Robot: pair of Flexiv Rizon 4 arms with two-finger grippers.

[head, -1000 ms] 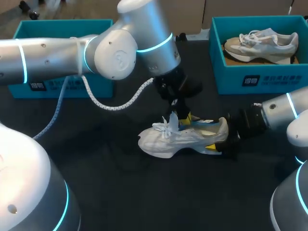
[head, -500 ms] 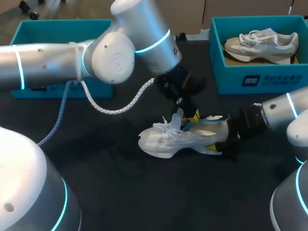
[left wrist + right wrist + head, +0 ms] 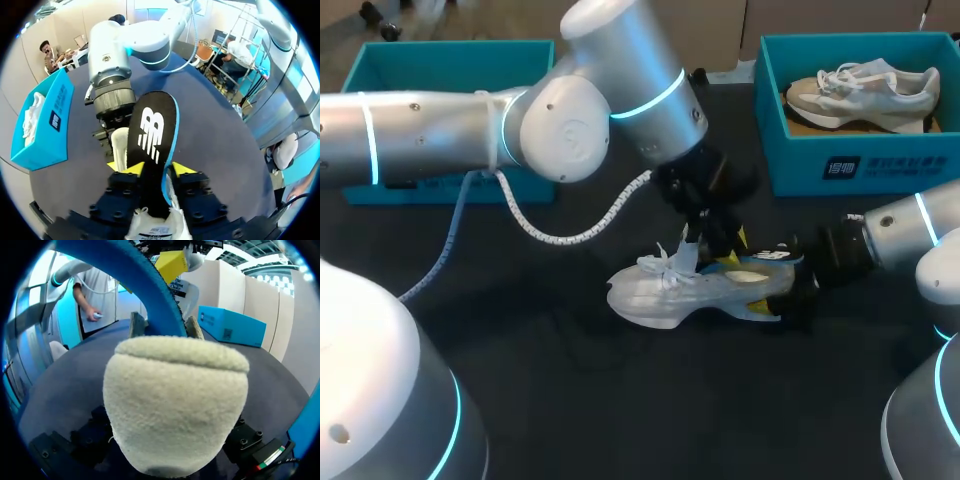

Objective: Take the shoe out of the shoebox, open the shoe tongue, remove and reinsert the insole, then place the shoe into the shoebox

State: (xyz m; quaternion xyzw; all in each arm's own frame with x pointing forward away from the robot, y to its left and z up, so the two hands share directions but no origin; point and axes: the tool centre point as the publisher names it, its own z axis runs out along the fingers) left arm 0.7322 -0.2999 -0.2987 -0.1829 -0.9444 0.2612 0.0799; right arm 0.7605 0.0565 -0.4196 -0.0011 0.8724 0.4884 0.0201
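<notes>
Shoe (image 3: 670,290): white, upright on the dark tabletop (image 3: 620,400), toe toward my left and well apart from both boxes.
Insole (image 3: 150,135): black with a blue edge, its toe end in the shoe opening and its heel end lifted above the collar.
Left hand (image 3: 152,168): clamped on the insole from both sides, directly above the shoe opening.
Right hand (image 3: 788,292): closed on the shoe's heel as I read the head view; the padded heel collar (image 3: 175,400) blocks my own camera.
Shoebox (image 3: 450,50): teal, at my far left; I can't see its inside.
Second box (image 3: 840,165): teal, at my far right, holding another shoe (image 3: 865,90).
Risk, insole slip: only a narrow strip is pinched, so a sideways pull could twist it out of the tips.
Risk, fold: the insole is soft, so pushing it in at a steep angle could buckle it against the tongue (image 3: 688,252).
Risk, shoe shift: only the heel grip steadies the shoe, so a hard push from my left arm could tip or rotate it.
Risk, collision: the two hands are near each other over the heel, leaving little room for error.
Risk, laces (image 3: 665,262): they are loose beside the opening and could snag a fingertip.
</notes>
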